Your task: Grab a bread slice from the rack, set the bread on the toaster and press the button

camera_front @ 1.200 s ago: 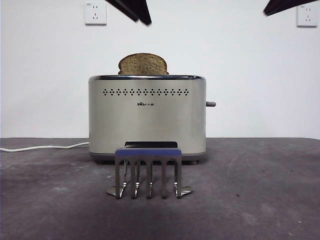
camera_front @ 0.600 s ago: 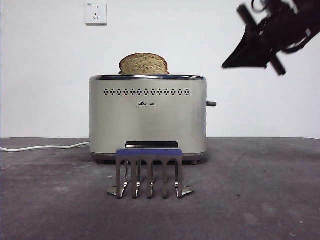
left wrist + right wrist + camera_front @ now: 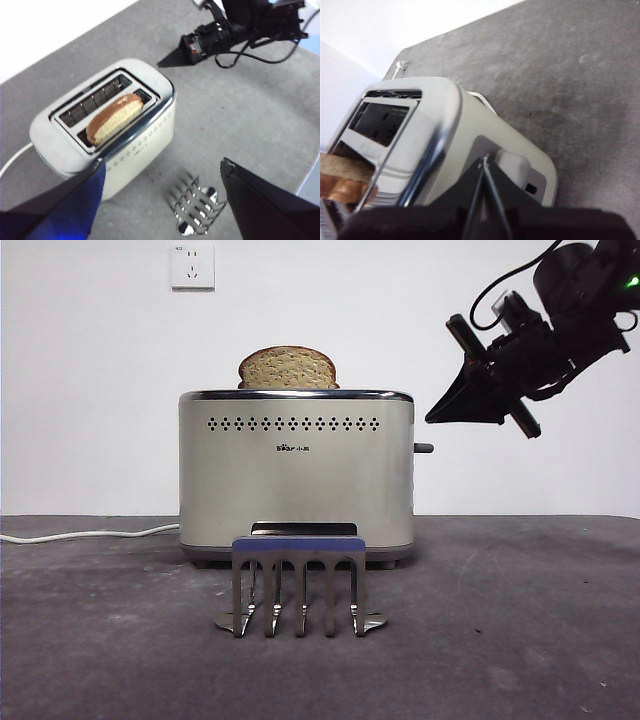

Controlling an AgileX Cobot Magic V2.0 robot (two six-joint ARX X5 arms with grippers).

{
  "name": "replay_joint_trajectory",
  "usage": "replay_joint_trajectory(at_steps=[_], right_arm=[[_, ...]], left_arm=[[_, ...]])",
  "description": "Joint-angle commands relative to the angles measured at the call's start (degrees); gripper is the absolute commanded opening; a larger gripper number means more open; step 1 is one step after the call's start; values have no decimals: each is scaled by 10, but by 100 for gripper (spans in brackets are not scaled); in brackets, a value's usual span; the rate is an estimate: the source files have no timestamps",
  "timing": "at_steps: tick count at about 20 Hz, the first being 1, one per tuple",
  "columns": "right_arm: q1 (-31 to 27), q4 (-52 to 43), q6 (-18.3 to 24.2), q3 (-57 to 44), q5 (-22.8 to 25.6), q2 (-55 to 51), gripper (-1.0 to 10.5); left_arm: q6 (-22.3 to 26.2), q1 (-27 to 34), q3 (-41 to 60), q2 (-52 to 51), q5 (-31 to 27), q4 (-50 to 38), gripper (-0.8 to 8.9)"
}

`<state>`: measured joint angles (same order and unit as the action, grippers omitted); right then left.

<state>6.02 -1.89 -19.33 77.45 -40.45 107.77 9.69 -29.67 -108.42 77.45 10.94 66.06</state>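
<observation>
One slice of bread [image 3: 287, 367] sits upright in a slot of the toaster [image 3: 296, 475], domed top poking above the chrome rim; nothing grips it. From the left wrist view it's in the slot nearer the rack, the other slot beside it bare. The toaster stands mid tabletop [image 3: 520, 640], w/ a white cord [image 3: 85, 535] trailing off one end along the tabletop.

The rack [image 3: 298, 583] stands in front of the toaster, close but apart, slats upright under the blue-violet bar; no bread in it.

Right tool [image 3: 440, 416] hangs in the air off the toaster's lever end, tilted down, its tip pointing at the toaster, near the chrome rim's level and above the small dark lever [image 3: 423, 448]. Apart from both, not touching. In the right wrist view the two jaws meet at the tips w/ no gap, so it's closed on nothing, and the tips line up over the grey lever knob on the toaster's end panel. The left wrist view shows the same tool [image 3: 167, 62] as a black wedge beyond the toaster.

Left tool [image 3: 162, 172] hovers well above the tabletop, looking down on toaster and rack; jaws spread wide, nothing betw. them. It's out of the front view.

A wall socket [image 3: 192, 266] sits on the white wall behind.
</observation>
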Motion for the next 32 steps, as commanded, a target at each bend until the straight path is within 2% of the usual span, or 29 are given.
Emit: replay_joint_trajectory(at_steps=[1,10,12,16,18,32], right_arm=[[2,-9,-5,7,1,19,-13],[12,-7,0,8,4,77,-13],[16,11,15,8,6,91,-13],[19,77,71,8,61,106,-12],[19,89,78,8,63,108,-12],[19,92,79,8,63,108,-12]], left_arm=[[-7,0,1,-1,1,2,385],[-7,0,1,-1,0,0,382],[-7,0,1,-1,1,3,382],[-7,0,1,-1,0,5,382],[-7,0,1,-1,0,5,382],[-7,0,1,-1,0,9,382]])
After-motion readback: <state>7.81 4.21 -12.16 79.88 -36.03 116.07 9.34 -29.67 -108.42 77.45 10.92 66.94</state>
